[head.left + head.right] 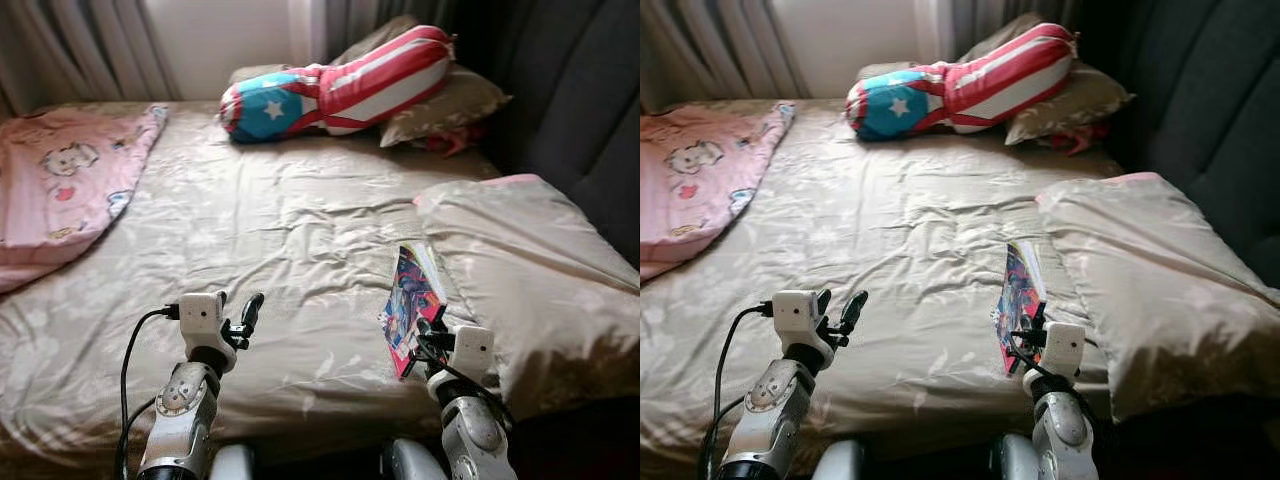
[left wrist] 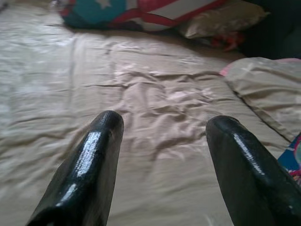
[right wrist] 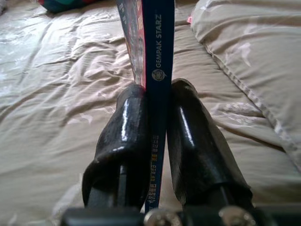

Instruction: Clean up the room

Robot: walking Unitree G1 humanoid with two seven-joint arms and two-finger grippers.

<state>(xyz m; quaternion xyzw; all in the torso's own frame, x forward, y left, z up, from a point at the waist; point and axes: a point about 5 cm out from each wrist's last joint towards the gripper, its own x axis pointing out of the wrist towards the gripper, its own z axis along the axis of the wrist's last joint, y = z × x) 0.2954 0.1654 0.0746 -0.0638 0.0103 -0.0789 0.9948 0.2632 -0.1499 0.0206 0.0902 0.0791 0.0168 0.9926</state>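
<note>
Comic book [image 1: 412,305] stands on edge, clamped at its spine by your right hand [image 3: 157,136] just above the bed [image 1: 280,250], long axis pointing up and down. Your left hand [image 2: 164,165] hovers released, well apart.

Beige-sheeted bed [image 1: 270,240], grey curtains [image 1: 90,45], dark headboard [image 1: 580,100].

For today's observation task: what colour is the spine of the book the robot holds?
Dark blue with white lettering on the book spine, clearest in the right wrist view.
</note>
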